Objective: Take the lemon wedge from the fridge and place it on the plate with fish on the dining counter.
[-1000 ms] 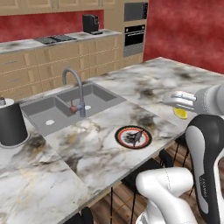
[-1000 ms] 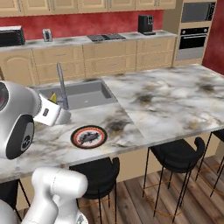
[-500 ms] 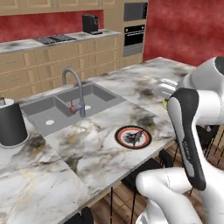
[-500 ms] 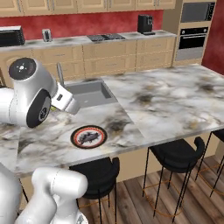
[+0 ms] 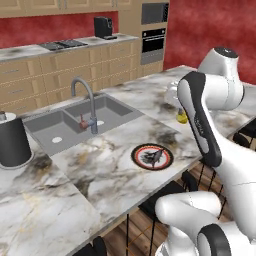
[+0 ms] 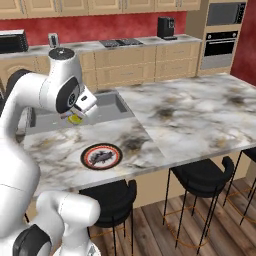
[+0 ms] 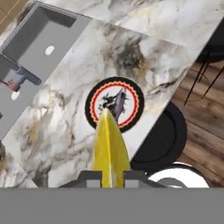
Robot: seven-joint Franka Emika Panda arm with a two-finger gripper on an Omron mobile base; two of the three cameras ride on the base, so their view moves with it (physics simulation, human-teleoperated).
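One lemon wedge [image 7: 110,151] is pinched in the tool [image 7: 111,177] above the plate with fish [image 7: 114,104] (no writing readable).

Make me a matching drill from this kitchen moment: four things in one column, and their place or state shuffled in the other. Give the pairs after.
Things:
1. lemon wedge
2. plate with fish
3. tap
4. black canister

Place or state:
A. arches over the sunken sink
B. lies on the dining counter near its front edge
C. pinched in the shut claw, up off the counter
D. stands on the counter at the far left of the left base view

Pairs: 1-C, 2-B, 3-A, 4-D
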